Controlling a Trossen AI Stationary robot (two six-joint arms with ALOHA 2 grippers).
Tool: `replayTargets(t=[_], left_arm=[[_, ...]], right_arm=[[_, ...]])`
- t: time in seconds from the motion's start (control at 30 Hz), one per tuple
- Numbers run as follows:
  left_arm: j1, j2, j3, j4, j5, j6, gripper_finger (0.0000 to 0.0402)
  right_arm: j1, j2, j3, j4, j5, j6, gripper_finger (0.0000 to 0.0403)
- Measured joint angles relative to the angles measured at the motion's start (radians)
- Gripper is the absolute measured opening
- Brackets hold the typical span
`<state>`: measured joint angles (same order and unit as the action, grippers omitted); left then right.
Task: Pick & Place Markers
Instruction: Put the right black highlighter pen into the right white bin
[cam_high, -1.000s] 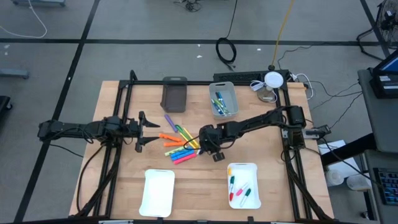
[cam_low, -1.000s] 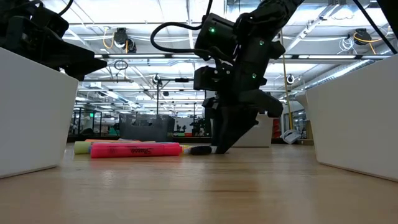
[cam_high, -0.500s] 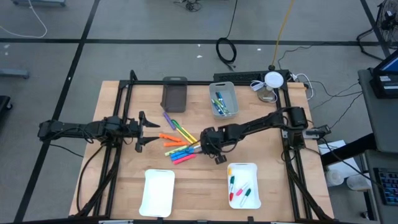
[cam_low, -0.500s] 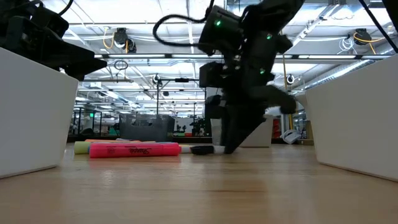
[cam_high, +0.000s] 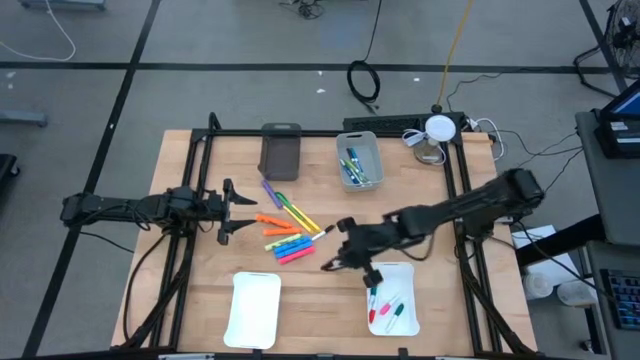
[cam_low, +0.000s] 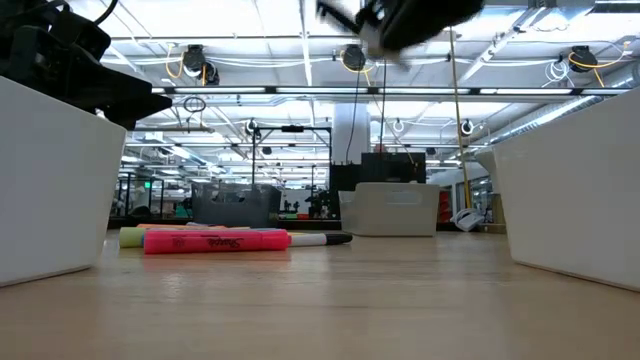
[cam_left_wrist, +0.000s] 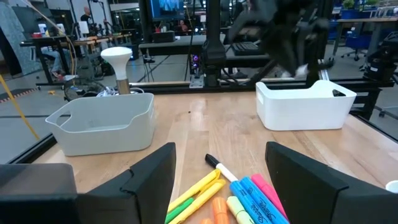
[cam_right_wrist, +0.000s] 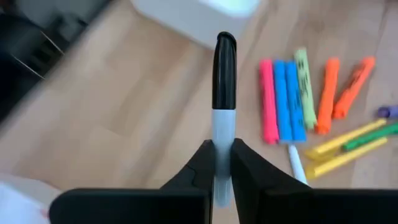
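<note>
Lifted off the table, right claw (cam_right_wrist: 222, 163) pinches black-capped marker (cam_right_wrist: 222, 106)

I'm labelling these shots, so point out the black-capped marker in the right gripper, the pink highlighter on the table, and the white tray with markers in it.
black-capped marker (cam_right_wrist: 224, 68), right wrist view, on its black cap.
pink highlighter (cam_right_wrist: 268, 99), right wrist view, mid-barrel.
white tray (cam_high: 403, 270), high view, on its far rim.

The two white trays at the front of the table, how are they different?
The right white tray has a few markers lying in it, but the left white tray holds none. The right gripper carries a black-capped marker beside the right tray; nothing hovers by the left one. Both are white, rectangular.
</note>
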<state>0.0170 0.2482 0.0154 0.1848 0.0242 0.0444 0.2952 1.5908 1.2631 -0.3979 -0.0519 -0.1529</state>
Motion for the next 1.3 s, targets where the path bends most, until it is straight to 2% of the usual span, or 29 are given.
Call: replayTargets(t=[0.3,0.53,0.9,1.3], left_arm=[[0.0,0.0,0.0,0.0,0.0,0.0,0.0251],[0.0,0.0,0.0,0.0,0.0,0.0,0.0251],[0.0,0.0,0.0,0.0,0.0,0.0,0.0251],[0.0,0.0,0.0,0.0,0.0,0.0,0.0251]], right_arm=[[0.188,-0.169,-0.004,-0.209,0.007,0.229,0.0021],[0.288,-0.24,-0.121,-0.287,0.102,0.434,0.0021],[0.334,-0.263,-0.396,-0.121,0.103,0.634,0.0025],[0.333,-0.263,-0.43,-0.029,0.1,0.691,0.0081]])
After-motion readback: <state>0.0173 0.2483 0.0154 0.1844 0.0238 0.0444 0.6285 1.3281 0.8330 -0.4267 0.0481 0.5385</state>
